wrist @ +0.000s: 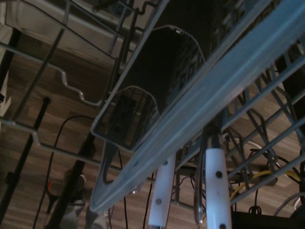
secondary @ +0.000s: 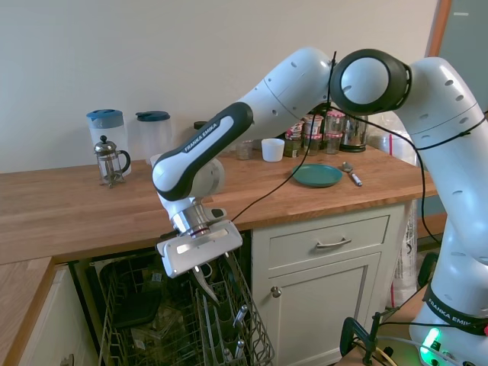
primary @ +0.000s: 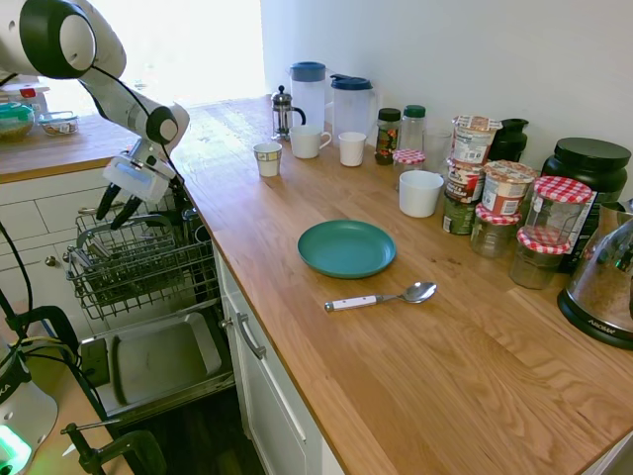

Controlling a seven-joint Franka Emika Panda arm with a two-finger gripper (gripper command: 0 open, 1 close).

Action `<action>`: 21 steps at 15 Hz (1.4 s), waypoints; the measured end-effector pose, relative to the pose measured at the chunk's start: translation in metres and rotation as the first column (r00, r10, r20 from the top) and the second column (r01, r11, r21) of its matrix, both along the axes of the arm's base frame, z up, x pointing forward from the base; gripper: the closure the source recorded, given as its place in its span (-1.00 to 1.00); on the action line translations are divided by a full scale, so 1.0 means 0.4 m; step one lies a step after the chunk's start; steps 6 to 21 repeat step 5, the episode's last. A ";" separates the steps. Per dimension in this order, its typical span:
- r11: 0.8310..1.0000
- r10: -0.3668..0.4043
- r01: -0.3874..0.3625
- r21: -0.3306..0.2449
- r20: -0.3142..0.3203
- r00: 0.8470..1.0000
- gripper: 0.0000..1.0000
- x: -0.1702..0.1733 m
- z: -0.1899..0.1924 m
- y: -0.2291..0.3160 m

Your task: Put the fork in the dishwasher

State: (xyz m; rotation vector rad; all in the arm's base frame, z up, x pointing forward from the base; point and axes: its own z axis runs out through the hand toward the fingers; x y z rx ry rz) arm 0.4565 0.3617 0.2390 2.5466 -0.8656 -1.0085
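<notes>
1. The tabletop [primary: 396, 386] carries a teal plate [primary: 346, 247] near its middle. A white-handled spoon [primary: 381, 297] lies just beside the plate toward the front edge. No fork shows there.
2. The dishwasher [primary: 163, 361] stands open under the tabletop's left end, with its door down and its wire rack [primary: 138, 262] pulled out.
3. The end effector [primary: 117, 210] hangs just above the rack. Its fingers look spread, with nothing visible between them.
4. The wrist view shows two white riveted handles among the rack wires. I judge the nearer one to be the fork [wrist: 217, 188], beside a second handle [wrist: 161, 195]. The tines are hidden, so I cannot be sure.
5. The placing looks nearly done. To finish well, lift the end effector straight up, fingers kept apart, clear of the wires, so nothing snags or tips the fork out.
</notes>
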 end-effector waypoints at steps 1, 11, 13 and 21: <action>1.000 0.000 0.000 0.007 0.022 1.000 -1.00 0.002 0.040 -0.004; 1.000 -0.010 0.007 0.025 0.111 0.994 -1.00 -0.015 0.212 -0.031; 1.000 -0.010 0.007 0.025 0.111 0.994 -1.00 -0.015 0.212 -0.031; 1.000 -0.010 0.007 0.025 0.111 0.994 -1.00 -0.015 0.212 -0.031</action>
